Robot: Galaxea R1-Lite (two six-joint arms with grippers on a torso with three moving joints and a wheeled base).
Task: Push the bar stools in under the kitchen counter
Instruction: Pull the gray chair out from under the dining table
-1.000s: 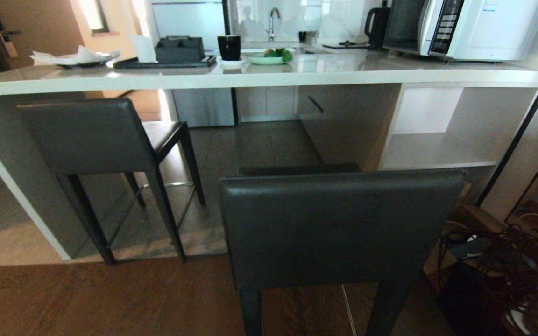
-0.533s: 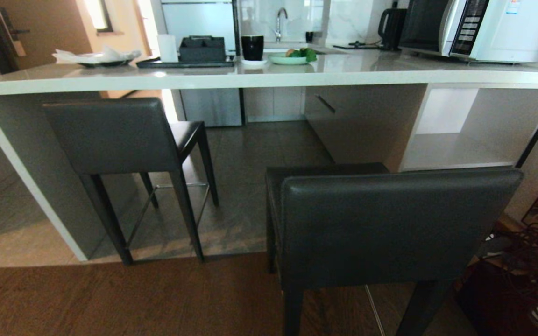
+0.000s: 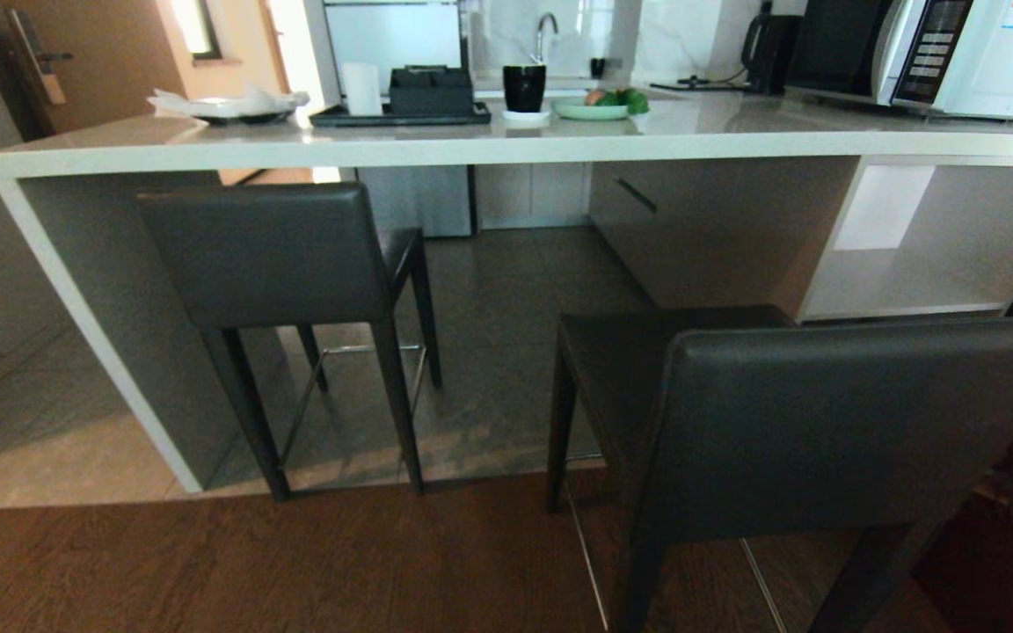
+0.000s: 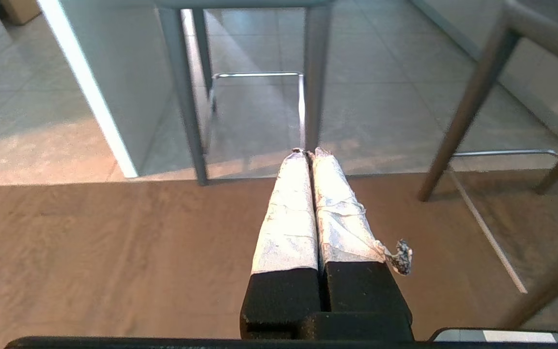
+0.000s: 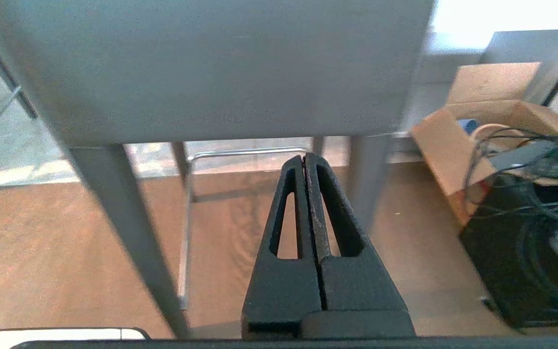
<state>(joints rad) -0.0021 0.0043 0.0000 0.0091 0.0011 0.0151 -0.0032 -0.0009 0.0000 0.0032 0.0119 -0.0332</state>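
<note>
I see two dark grey leather bar stools, a pale grey-beige stone kitchen counter edged white, brown wooden flooring.

- The kitchen counter, a long pale polished stone top with a thick white edge, spanned the upper frame.
- One dark grey bar stool stood left of centre, its seat tucked under the counter's edge, backrest facing the camera.
- The second stool stood at lower right, close to the counter.
</note>
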